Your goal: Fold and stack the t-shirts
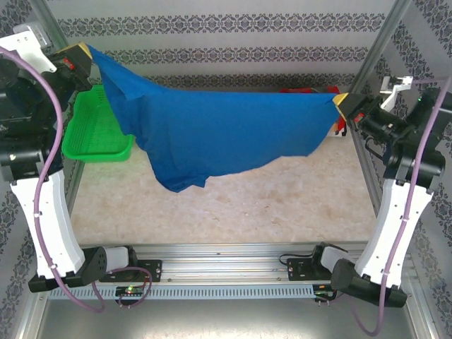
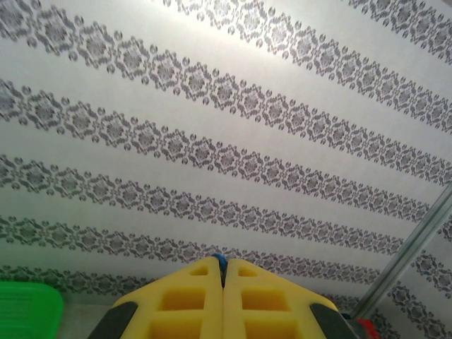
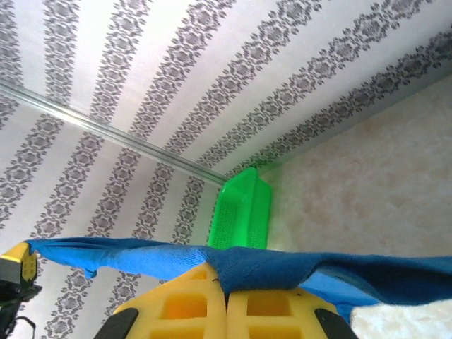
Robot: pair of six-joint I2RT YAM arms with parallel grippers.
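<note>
A royal blue t-shirt (image 1: 212, 134) hangs stretched in the air across the table, held at two corners. My left gripper (image 1: 86, 52) is shut on its far left corner, high up; a sliver of blue cloth (image 2: 220, 262) shows between the yellow fingers (image 2: 191, 304). My right gripper (image 1: 341, 101) is shut on the right corner, and the blue t-shirt (image 3: 282, 268) drapes over its yellow fingertips (image 3: 261, 311). The shirt's lower edge sags toward the table at centre left. A red thing (image 1: 311, 90) lies at the back right, mostly hidden behind the blue t-shirt.
A green plastic basket (image 1: 95, 138) stands at the left edge of the table (image 1: 233, 205), partly behind the hanging cloth; the green basket (image 3: 244, 212) also sits against the patterned wall. Metal frame posts (image 1: 378, 42) rise at both sides.
</note>
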